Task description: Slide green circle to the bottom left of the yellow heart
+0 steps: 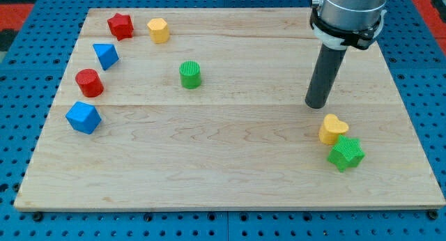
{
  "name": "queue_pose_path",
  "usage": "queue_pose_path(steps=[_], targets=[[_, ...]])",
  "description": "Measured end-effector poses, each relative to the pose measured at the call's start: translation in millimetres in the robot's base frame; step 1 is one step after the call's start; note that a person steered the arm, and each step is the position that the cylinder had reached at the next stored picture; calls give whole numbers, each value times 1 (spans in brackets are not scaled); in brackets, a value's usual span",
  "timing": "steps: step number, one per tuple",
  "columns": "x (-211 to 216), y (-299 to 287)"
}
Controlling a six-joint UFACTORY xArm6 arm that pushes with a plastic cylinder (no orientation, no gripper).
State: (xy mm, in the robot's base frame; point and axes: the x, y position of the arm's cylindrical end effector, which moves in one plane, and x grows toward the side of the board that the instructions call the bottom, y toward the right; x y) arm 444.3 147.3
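The green circle [189, 74] stands on the wooden board at the upper middle-left. The yellow heart [333, 129] lies at the lower right, touching a green star [346, 154] just below it. My tip [317, 104] rests on the board just above and a little left of the yellow heart, far to the right of the green circle. The rod hangs from the arm at the view's top right.
At the upper left lie a red star [120, 26], a yellow hexagon [158, 30], a blue triangle-like block [105, 56], a red circle [89, 82] and a blue cube-like block [83, 118]. The board's edge [223, 207] runs along the bottom.
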Motion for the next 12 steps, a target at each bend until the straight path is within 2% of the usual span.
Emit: queue_pose_path(steps=[1,2,6,8,9,10,11,12], targets=[[-11,7],[-63,7],[-78,7],[-135,-4],[-145,-13],[-126,-76],[-100,-172],[-105,-227]])
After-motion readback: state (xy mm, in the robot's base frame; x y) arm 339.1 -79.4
